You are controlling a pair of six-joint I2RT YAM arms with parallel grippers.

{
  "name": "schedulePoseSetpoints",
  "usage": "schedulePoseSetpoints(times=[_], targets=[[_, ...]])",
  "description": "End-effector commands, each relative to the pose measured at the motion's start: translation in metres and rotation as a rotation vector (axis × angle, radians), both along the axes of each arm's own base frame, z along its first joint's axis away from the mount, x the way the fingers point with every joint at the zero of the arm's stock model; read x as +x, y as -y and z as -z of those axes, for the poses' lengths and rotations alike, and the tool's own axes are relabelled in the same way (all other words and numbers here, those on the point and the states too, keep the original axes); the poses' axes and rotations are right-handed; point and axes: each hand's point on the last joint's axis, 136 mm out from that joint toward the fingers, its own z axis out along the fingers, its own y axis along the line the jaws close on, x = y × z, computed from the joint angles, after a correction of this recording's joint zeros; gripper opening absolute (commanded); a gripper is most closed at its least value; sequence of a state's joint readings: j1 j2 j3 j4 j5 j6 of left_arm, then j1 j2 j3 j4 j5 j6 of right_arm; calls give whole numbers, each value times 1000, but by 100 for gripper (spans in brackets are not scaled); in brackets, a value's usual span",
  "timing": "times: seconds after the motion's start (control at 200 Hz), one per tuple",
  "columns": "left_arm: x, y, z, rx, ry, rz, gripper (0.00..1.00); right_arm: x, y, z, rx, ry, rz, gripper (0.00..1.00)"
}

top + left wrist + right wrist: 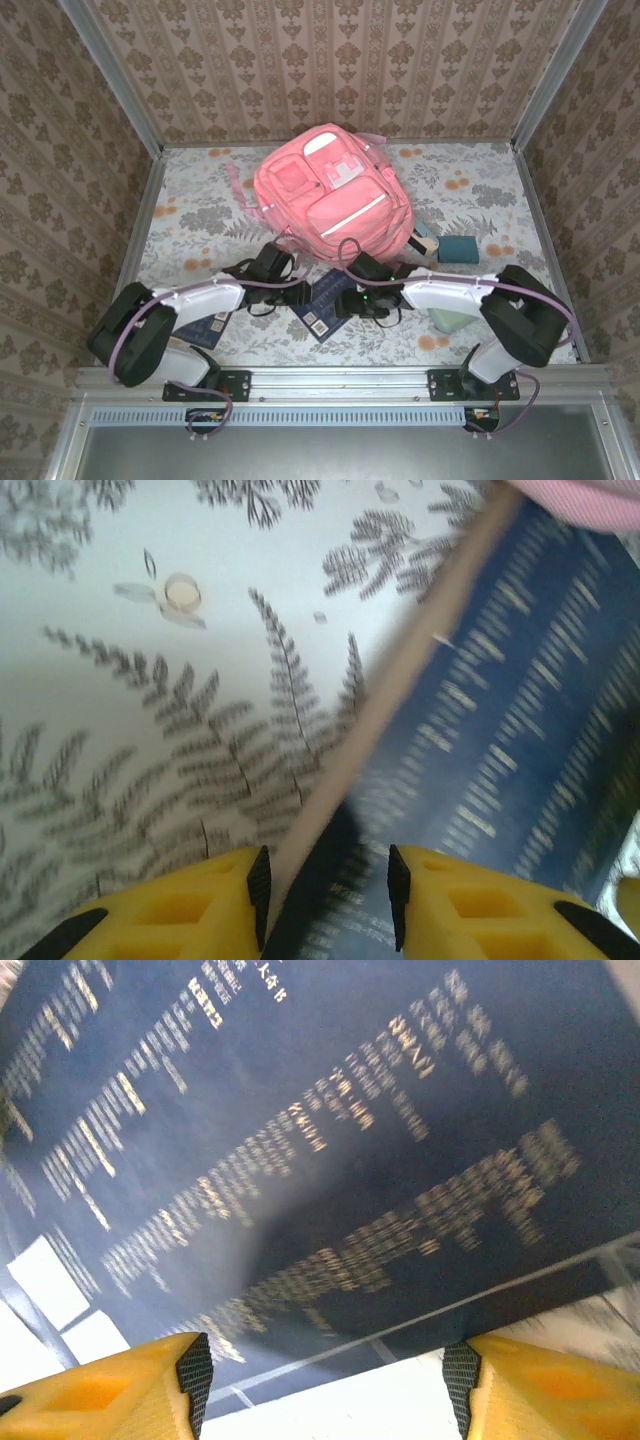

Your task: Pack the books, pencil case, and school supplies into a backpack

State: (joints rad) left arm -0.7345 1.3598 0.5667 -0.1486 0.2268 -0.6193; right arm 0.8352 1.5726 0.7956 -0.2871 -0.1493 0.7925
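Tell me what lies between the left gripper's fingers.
The edge of a navy book, pale pages showing, runs between the fingers of the left gripper, seen in the left wrist view.

We are seeing a floral tablecloth (190,215) spreading across mid-frame, patterned wallpaper (330,60) running along the top, a metal rail (340,380) lying below.

Backpack (335,195): big, pink, lying front-up at the far centre of the table (200,200), with pockets, pale stripes and white patches showing. Navy book (325,315) with pale print lies just in front of it, its tan page edge visible. Second navy book (213,327) further left, partly hidden. Mint pencil case (450,318) near right, partly hidden. Teal notebook (460,248) flat, right of the backpack. Slim teal block (424,240) just beside the backpack's corner.
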Motion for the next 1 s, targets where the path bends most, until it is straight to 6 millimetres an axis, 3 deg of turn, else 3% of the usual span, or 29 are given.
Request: schedulePoseSetpoints(times=[0.0, 0.23, 0.425, 0.635, 0.825, 0.995], targets=[[-16, -5, -4, -6, -24, -31, 39, 41, -38, -24, 102, 136, -40, 66], [-34, -5, -8, -40, -18, -45, 40, 57, -69, -36, 154, 138, -92, 65], [-20, -28, -14, 16, 26, -134, 48, 51, -54, -31, 129, 118, -33, 64], [2, -28, -17, -38, 24, -177, 46, 44, -31, -10, 111, 111, 91, 61], [6, -17, -2, -19, -36, -146, 42, 47, -38, 0, 149, 86, 126, 58], [-4, -27, 18, 47, -101, -152, 34, 46, -49, 2, 200, 47, 131, 55]])
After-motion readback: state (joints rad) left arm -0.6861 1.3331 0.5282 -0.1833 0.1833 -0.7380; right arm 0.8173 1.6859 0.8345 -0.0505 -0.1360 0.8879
